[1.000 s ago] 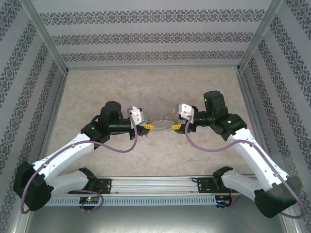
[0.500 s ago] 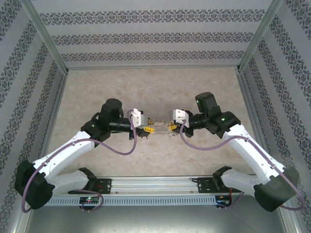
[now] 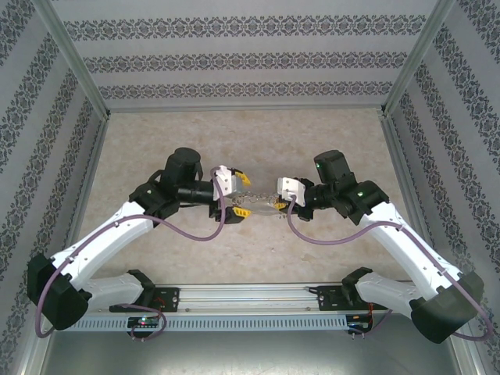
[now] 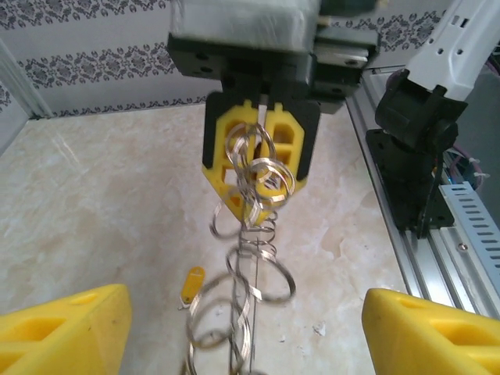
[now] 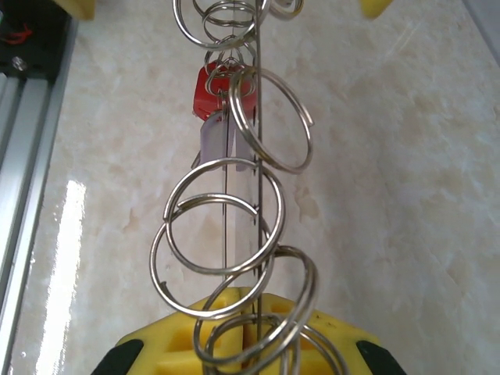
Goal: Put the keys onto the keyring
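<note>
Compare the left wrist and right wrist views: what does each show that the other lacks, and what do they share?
Left wrist: the orange-yellow key beside the rings, and the right gripper seen head-on, shut on the keyring. Right wrist: the red key and the pale key among the rings. Shared: the keyring's rings above the marble table.

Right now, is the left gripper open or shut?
Open: the left gripper has its fingers spread wide, the keyring between them.
</note>
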Controlling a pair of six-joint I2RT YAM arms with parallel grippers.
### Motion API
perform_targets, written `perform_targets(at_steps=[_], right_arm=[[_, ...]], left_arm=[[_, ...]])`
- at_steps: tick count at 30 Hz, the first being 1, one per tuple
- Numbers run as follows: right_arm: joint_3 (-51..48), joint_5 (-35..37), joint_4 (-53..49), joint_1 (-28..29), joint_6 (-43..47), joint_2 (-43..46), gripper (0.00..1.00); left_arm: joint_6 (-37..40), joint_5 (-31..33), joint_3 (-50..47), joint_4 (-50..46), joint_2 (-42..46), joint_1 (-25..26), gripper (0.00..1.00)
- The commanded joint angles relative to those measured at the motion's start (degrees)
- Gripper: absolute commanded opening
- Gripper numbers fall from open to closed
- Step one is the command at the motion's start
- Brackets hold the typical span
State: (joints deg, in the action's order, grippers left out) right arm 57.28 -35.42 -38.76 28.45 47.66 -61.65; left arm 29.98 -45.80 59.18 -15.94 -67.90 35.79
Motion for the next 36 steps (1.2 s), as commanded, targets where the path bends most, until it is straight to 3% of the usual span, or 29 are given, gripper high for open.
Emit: perform_targets(at_steps=[1,8,26,33,36], right_arm=[[1.83,2.97,-0.94,1.21,1.71,0.89,0.0],[2.4,5.58,-2.05,3.37,3.03,1.52,0.0],[3.18,4.55,-4.07,3.03,0.99,0.19,0.0],[2.82,2.95,-4.05,2.84,0.51,0.04,0.04],[2.53,3.08,-3.72,2.71,0.29,0.25,0.18]], left_arm=[[2.82,5.03,4.0,-7.31,-2.61,2.35,0.77],[4.8,8.2,6.52,-6.89,-7.72,5.14,0.71],[7.26,7.61,9.9,-10.51,-10.98,6.75,0.11],[4.09,6.25,9.15,-7.87,-10.69,6.75,0.11],[3.17,6.24,8.68,-6.63,-10.42,6.75,0.08]])
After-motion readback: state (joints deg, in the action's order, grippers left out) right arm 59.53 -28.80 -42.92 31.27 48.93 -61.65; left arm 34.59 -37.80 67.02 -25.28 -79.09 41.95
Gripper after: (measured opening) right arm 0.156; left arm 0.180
